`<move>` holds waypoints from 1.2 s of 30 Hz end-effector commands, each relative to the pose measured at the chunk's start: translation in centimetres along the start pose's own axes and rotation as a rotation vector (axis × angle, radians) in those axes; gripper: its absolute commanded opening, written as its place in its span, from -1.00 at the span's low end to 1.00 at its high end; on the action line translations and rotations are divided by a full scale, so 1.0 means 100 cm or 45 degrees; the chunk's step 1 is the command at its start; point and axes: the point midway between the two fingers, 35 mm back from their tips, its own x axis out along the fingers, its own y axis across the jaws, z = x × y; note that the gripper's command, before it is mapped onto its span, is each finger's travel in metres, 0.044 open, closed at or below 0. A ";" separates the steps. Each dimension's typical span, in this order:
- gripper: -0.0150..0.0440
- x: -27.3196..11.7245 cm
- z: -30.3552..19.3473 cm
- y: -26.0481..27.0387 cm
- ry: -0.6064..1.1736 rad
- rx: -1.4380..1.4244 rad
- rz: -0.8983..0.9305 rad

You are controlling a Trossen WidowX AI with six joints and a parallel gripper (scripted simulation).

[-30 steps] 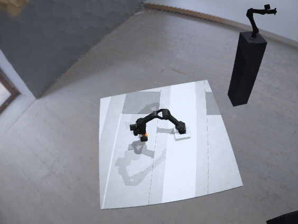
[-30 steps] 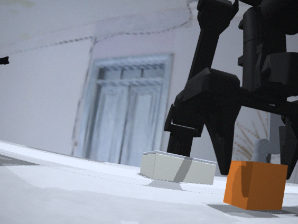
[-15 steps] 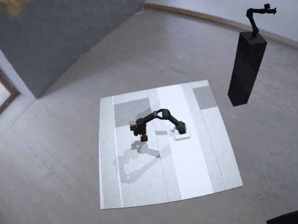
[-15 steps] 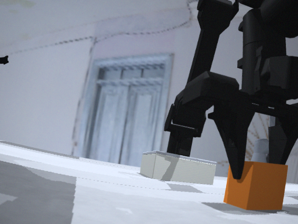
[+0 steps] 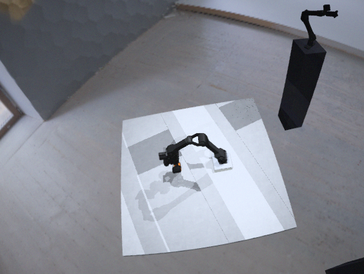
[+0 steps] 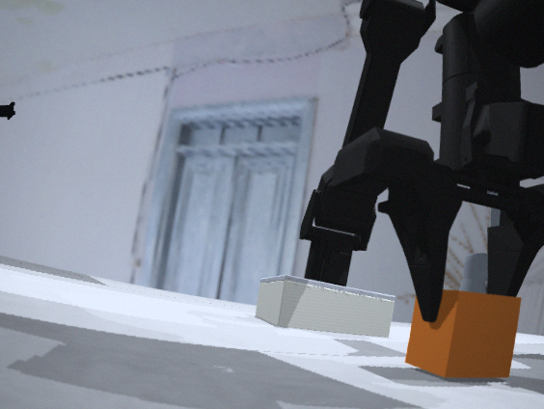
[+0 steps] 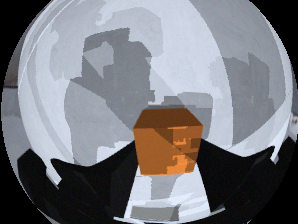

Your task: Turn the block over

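The orange block [image 6: 482, 338] [image 7: 165, 152] is upright between the fingers. In the top view only slivers of it show beside the fingers. My gripper [image 6: 473, 309] [image 7: 167, 142] points down and is shut on the block, one finger on each of two opposite sides. A thin dark shadow lies under the block's lower edge in the exterior view, and it seems to be just above the table [image 5: 206, 223] [image 6: 159, 357]. The faces in view are plain orange, with patches of light and shade. I see no mark on them; the underside and the finger-covered parts are hidden.
The arm's pale base box [image 5: 222, 168] [image 6: 338, 309] stands on the table behind the block in the exterior view. A dark pedestal [image 5: 301, 81] with another arm on top stands off the table in the top view. Shadows of the arm cross the table.
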 end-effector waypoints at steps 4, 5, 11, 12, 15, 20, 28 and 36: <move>-0.49 -0.025 0.003 0.000 -0.023 0.001 -0.004; -0.49 -0.025 0.003 0.000 -0.023 0.001 -0.004; -0.49 -0.022 0.004 -0.001 -0.091 0.003 -0.004; -0.49 -0.022 0.005 -0.001 -0.110 0.003 -0.004; -0.49 -0.020 0.005 -0.001 -0.169 0.004 -0.004; -0.49 -0.018 0.006 -0.001 -0.266 0.004 -0.003; -0.49 -0.016 0.005 -0.001 -0.422 0.003 -0.003; -0.49 -0.017 0.002 -0.001 -0.576 0.003 -0.004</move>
